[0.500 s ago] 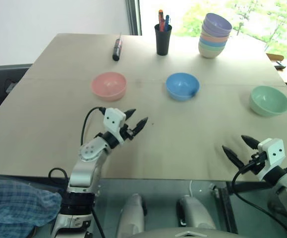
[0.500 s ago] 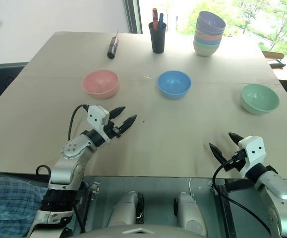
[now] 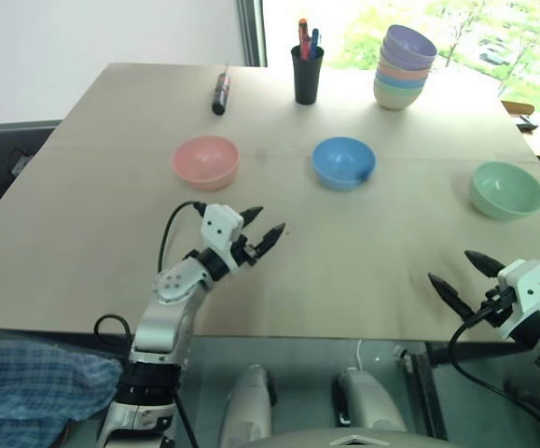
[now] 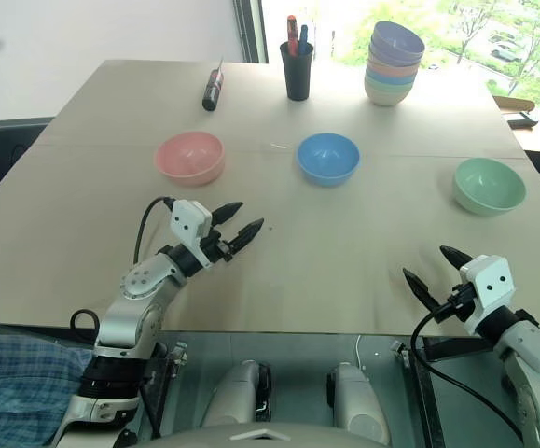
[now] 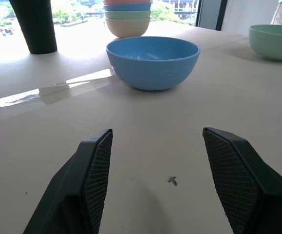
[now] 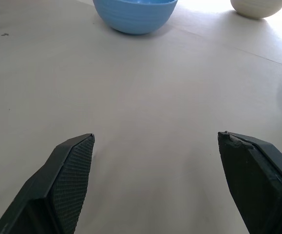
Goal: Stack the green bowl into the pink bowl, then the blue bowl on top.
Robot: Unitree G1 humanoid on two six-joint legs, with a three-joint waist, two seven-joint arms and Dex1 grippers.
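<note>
Right gripper hangs at the table's near right corner, jaws wide, empty; left gripper mid-table, also apart, empty. Green bowl sits by the right edge, ahead of the right gripper, so that arm's nearer. Pink bowl far left, blue bowl centre.

The bench is pale beige. On it sit a salmon-pink bowl, a sky-blue bowl and a mint-green bowl. The tower of bowls runs lilac, peach, blue, green and cream. The cup is black. Both grippers' fingers are black with a fine cross-hatched pattern.
</note>
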